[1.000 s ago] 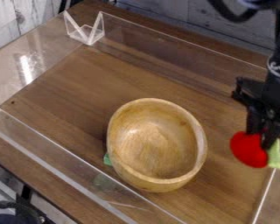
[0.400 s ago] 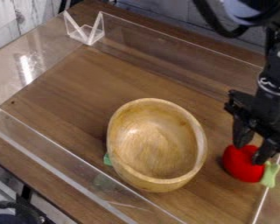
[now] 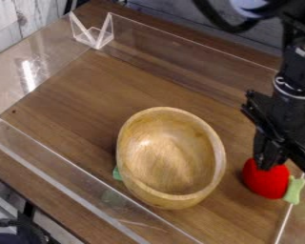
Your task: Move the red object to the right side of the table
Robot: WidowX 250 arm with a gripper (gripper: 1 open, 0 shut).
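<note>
- The red toy fruit (image 3: 265,179) sits low on the right side of the table (image 3: 130,81), close to the clear wall along that edge and near the front corner.
- A pale green stem piece (image 3: 294,189) sticks out from the fruit on its right, almost against the clear wall.
- The black gripper (image 3: 277,159) points straight down onto the top of the fruit, and its fingers (image 3: 262,152) look drawn tight together over the upper part of the fruit.
- From here the fingertips meet the fruit's top; I cannot tell whether they are truly pinching it or only pressing against it.
- I also cannot tell whether the fruit rests on the wood or is held just off it; its underside sits very near the surface.
- The arm (image 3: 295,86) rises from the gripper toward the top right corner, dark and bulky, hiding part of the far wall behind it.
- A round light wooden bowl (image 3: 171,155) stands upright just left of the fruit, near it but with a narrow strip of dark wood showing between them.
- Something small and green (image 3: 118,174) peeks out from under the bowl's left edge; too little shows to say what it is.
- A small clear folded plastic piece (image 3: 91,30) stands at the far left corner, well away from everything else.
</note>
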